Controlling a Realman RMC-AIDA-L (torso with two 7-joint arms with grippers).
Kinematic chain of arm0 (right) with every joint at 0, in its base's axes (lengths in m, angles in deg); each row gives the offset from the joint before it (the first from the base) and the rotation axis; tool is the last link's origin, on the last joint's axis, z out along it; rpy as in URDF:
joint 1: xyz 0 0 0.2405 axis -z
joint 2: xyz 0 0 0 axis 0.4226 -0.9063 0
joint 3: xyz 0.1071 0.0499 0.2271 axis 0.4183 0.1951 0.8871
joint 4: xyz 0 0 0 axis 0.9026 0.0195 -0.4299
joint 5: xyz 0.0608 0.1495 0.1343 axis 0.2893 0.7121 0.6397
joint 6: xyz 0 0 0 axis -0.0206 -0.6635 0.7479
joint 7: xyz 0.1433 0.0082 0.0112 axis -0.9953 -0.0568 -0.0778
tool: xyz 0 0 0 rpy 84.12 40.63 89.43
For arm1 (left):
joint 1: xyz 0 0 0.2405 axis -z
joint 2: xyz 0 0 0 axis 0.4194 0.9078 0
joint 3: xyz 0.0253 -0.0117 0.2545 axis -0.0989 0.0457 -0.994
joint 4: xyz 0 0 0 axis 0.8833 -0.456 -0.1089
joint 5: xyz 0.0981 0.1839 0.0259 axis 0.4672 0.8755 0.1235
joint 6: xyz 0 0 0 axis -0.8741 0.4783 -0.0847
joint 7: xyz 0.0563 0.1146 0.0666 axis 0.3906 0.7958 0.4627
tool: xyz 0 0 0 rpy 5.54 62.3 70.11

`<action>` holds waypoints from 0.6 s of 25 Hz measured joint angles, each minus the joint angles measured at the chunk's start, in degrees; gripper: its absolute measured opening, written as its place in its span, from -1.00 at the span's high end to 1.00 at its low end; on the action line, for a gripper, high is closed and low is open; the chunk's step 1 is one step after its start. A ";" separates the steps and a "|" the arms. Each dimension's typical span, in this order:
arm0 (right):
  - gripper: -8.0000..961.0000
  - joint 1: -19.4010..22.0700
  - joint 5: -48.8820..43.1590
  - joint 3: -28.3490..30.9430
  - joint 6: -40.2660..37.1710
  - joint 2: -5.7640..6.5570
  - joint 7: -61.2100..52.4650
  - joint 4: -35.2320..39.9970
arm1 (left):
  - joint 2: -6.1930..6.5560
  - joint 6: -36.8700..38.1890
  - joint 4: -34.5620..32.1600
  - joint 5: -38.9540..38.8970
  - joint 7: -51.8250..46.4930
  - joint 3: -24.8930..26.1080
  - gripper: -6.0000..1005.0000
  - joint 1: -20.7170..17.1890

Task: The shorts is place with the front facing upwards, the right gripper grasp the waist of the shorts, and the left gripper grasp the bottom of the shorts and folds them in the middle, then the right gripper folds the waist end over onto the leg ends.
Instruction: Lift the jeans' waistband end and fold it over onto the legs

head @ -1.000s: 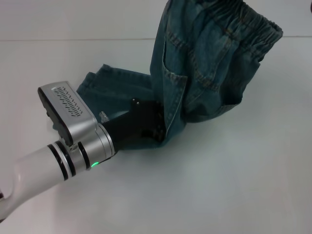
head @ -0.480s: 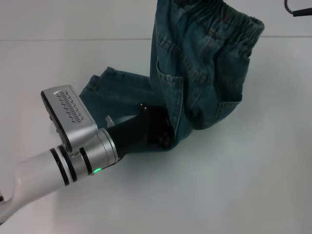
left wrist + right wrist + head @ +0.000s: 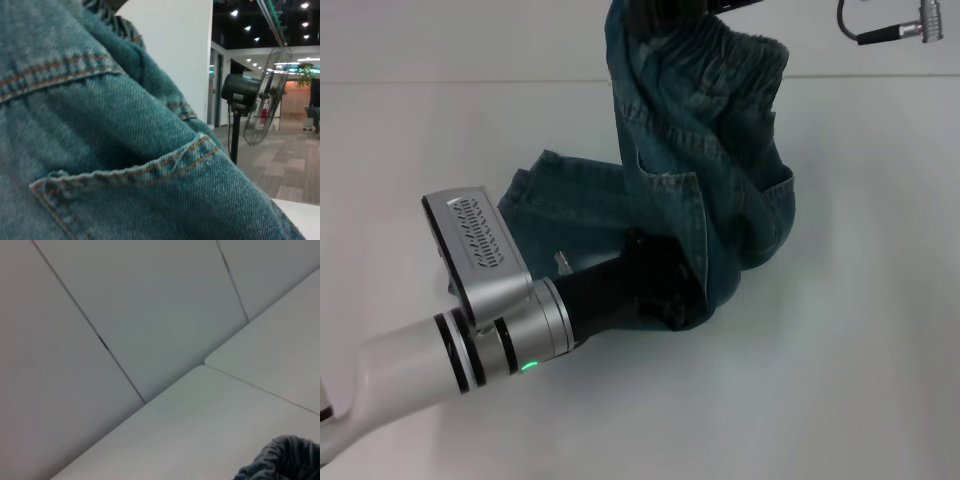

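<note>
Shorts [image 3: 700,160]: blue denim, partly lifted; the elastic waist hangs high near the table's far edge, while the leg ends lie flat on the table toward its middle.

Waist end: gathered and bunched at the top of the head view, held up under a dark part of the right gripper [image 3: 665,12]; a ruffled bit of waistband [image 3: 280,460] shows in the right wrist view.

Right gripper fingers: at the frame edge; they are clamped on the cloth.

Left gripper [image 3: 670,290]: black, held above the table, its tip pushed against the lower fold of the shorts where the hanging cloth meets the flat legs.

Left gripper fingers: hidden by the denim; their spread cannot be told.

Left wrist view: partly filled by denim close up, with a pocket edge [image 3: 130,172] and orange stitching.

Leg ends [image 3: 555,195]: spread on the table beside the left arm's silver wrist housing [image 3: 480,250], toward the table's left side.

Table [image 3: 840,380]: white, bare on the near right part.

Cable [image 3: 890,25]: hangs at the far right corner, apart from the shorts.
</note>
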State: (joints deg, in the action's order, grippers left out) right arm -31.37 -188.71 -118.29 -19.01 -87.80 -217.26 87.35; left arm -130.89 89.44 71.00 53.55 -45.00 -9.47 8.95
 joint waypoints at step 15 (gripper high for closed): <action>0.75 -4.08 -3.01 -3.72 4.15 -0.58 1.91 -6.93 | 0.00 0.29 -0.32 0.14 -0.04 -1.34 0.98 -0.76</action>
State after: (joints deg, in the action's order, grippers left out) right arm -35.45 -191.72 -122.01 -14.86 -88.38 -215.36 80.42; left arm -130.89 89.73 70.68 53.69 -45.04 -10.81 8.19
